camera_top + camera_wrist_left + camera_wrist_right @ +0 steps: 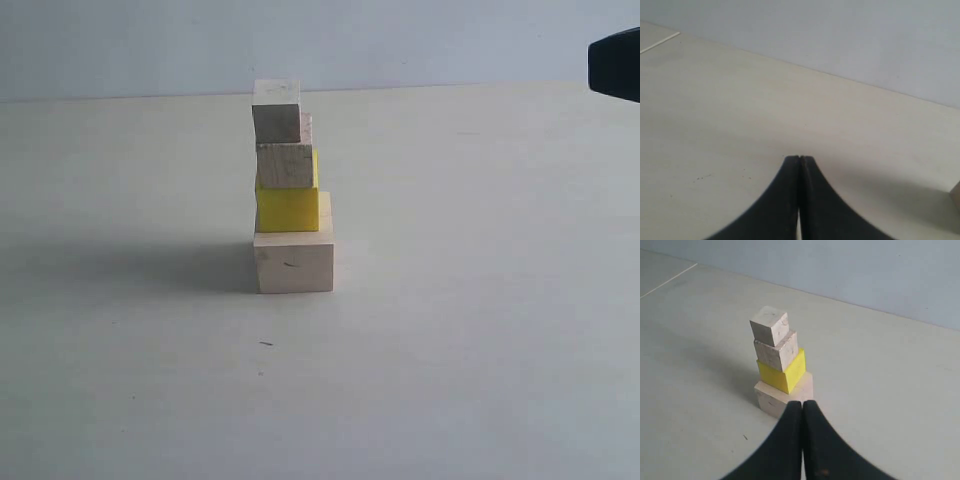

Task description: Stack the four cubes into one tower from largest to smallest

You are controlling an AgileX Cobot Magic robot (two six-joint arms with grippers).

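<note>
Starting on the left, the left gripper hangs over bare table with its two dark fingers pressed together and nothing between them; the exterior view does not show it at all. A pale sliver at the very edge of its wrist view may be a corner of the stack, but too little shows to tell.

Mid-table stands the tower: the large wood cube at the base, the yellow cube on it, the small wood cube on that, and the top cube highest. Each layer rests on the one beneath and the column's long axis is upright. It is not neatly centred: in the exterior view the upper three sit toward the left side of the base, the top cube a shade past the left edge of the one below, and the right wrist view shows the layers twisted against each other.

On the right, the right gripper is also clenched and empty, its tips aimed at the tower, which lies straight ahead of it. A dark shape at the upper right edge of the exterior view is probably that arm, well apart from the stack. The stacking looks done; of the two arms the right one faces the column, so any move it makes should go back, not forward
</note>
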